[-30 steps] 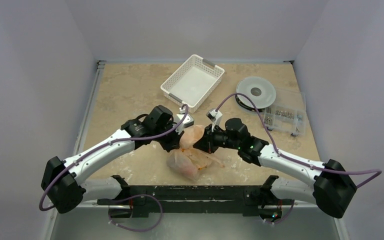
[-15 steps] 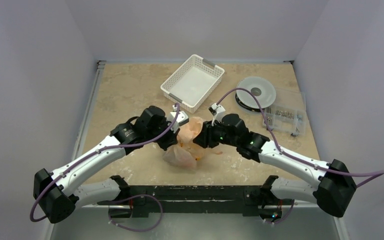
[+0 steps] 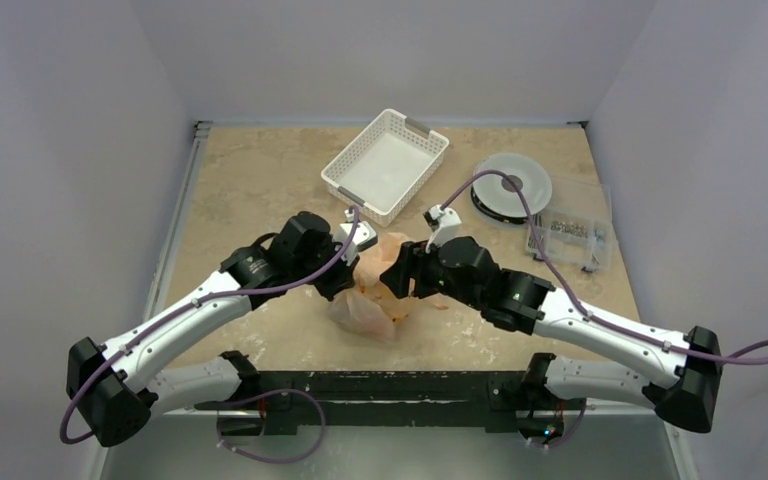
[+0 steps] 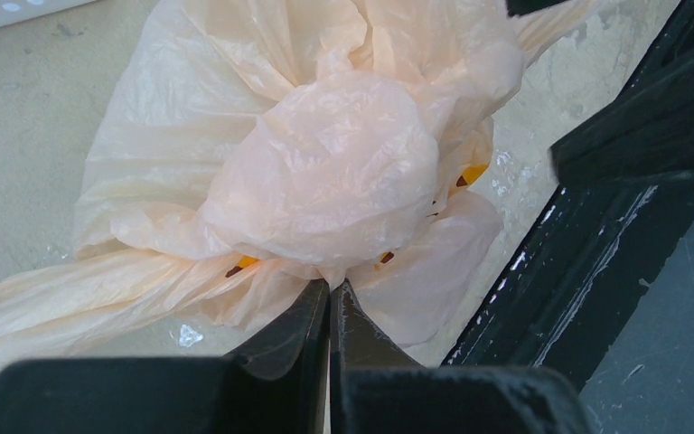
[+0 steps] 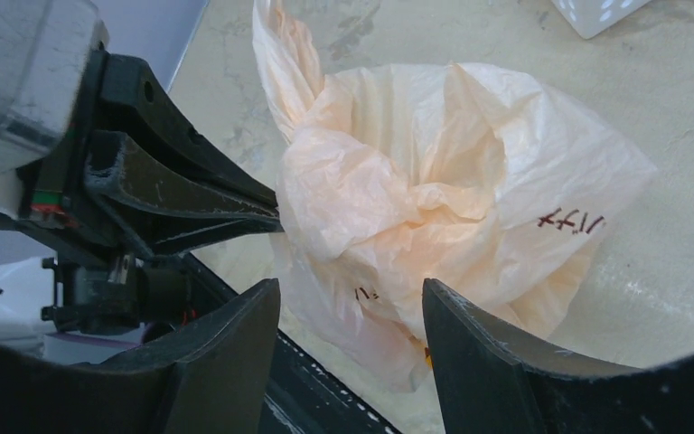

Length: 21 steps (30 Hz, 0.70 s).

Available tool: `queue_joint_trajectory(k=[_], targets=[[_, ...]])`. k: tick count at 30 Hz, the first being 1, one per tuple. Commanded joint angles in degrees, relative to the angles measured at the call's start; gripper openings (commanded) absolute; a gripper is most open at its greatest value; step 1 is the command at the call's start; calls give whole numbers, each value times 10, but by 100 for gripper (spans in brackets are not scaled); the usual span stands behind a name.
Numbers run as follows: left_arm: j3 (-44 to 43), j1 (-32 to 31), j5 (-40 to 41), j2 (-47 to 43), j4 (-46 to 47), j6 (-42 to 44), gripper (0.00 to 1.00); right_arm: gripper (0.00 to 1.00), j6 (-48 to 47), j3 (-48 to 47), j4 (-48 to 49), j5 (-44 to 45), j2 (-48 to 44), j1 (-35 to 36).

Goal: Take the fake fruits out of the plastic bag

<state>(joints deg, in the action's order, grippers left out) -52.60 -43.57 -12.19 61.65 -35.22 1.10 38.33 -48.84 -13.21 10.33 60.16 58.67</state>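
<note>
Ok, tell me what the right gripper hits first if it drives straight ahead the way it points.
The plastic bag. Its crumpled bulk sits directly ahead of the right gripper, whose jaws stand open. It seems to begin right at the fingertips, though depth is hard to judge.

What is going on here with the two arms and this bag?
The left end effector is shut on a fold of the pale-orange plastic bag. The right end effector is open, facing the bag from the other side, not gripping it. The bag is bunched up, its contents hidden.
</note>
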Motion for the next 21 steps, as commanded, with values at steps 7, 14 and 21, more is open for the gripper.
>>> queue_joint_trajectory(k=[7,14,21], targets=[[-2,-2,4,-19,32,-7,0,59,118,5,77,-33,-11,14],[0,-2,-1,-18,33,-23,0,59,126,9,162,-26,68,16],[4,-2,-23,-27,37,-14,0,60,118,-2,153,14,113,16]])
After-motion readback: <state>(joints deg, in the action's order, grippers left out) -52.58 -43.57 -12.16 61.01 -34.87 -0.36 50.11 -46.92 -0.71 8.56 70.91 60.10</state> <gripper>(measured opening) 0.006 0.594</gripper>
